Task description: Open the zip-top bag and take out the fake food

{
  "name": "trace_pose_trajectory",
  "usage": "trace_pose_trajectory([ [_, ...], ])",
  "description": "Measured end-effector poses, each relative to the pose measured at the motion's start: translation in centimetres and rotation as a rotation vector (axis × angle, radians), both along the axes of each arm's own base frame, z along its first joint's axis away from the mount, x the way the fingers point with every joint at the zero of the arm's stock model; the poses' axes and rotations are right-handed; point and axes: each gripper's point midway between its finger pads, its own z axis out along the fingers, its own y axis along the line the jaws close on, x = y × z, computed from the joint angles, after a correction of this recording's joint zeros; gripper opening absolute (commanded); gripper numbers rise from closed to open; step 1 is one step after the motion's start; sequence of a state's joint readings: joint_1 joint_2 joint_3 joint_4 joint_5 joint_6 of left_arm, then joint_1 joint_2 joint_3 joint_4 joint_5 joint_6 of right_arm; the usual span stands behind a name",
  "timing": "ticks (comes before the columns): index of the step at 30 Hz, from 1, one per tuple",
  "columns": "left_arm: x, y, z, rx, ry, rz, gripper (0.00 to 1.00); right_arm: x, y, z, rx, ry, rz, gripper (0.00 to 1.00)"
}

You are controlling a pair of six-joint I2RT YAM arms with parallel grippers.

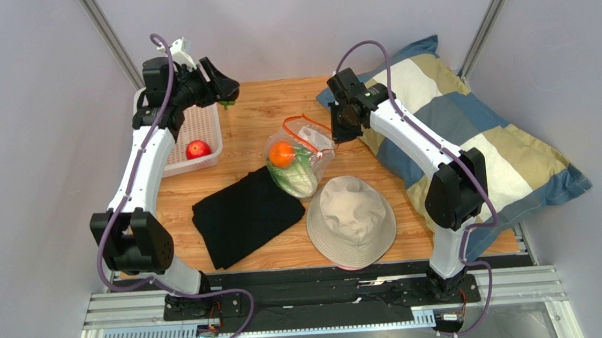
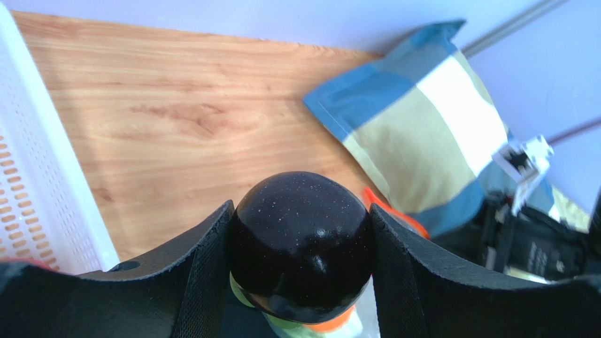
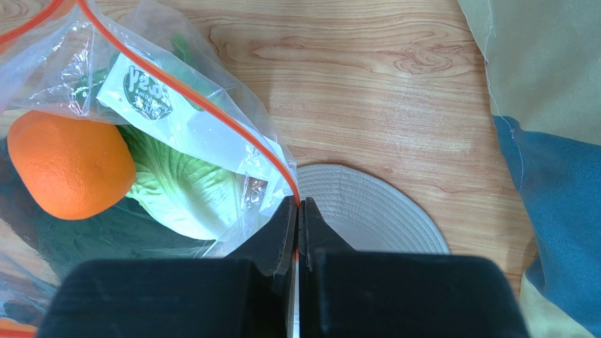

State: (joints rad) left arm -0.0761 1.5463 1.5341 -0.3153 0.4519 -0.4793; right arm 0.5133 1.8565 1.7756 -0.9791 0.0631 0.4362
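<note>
The zip-top bag (image 1: 301, 146) lies mid-table with its orange-red zip strip (image 3: 233, 127) parted. An orange fruit (image 1: 281, 154) and the pale green cabbage (image 1: 300, 179) are inside; both show in the right wrist view, the orange (image 3: 70, 165) and the cabbage (image 3: 187, 193). My right gripper (image 1: 340, 130) is shut on the bag's zip edge (image 3: 298, 208). My left gripper (image 1: 221, 87) is raised by the far right corner of the white basket (image 1: 206, 128) and shut on the dark purple-brown fruit (image 2: 302, 243). The red apple (image 1: 197, 150) lies in the basket.
A black cloth (image 1: 243, 214) lies under the bag's near end. A beige hat (image 1: 351, 220) sits front centre. A blue, cream and tan pillow (image 1: 471, 139) fills the right side. Grey walls close in the back and sides.
</note>
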Motion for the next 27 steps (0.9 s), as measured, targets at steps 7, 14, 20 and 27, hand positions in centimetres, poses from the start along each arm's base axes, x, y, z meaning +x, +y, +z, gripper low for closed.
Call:
trace_pose_trajectory([
  [7, 5.7, 4.8, -2.4, 0.015, 0.070, 0.167, 0.00, 0.3, -0.2, -0.2, 0.008, 0.023, -0.006, 0.00],
  [14, 10.9, 15.5, -9.0, 0.095, 0.277, 0.477, 0.23, 1.5, -0.4, 2.5, 0.039, -0.025, -0.020, 0.00],
  [20, 9.3, 19.7, -19.6, 0.148, 0.585, 0.563, 0.95, 2.4, -0.2, 5.0, 0.071, -0.082, -0.024, 0.00],
  [27, 7.2, 18.5, -19.7, 0.246, 0.647, 0.552, 0.88, 2.7, 0.2, 5.6, 0.089, -0.088, -0.018, 0.00],
])
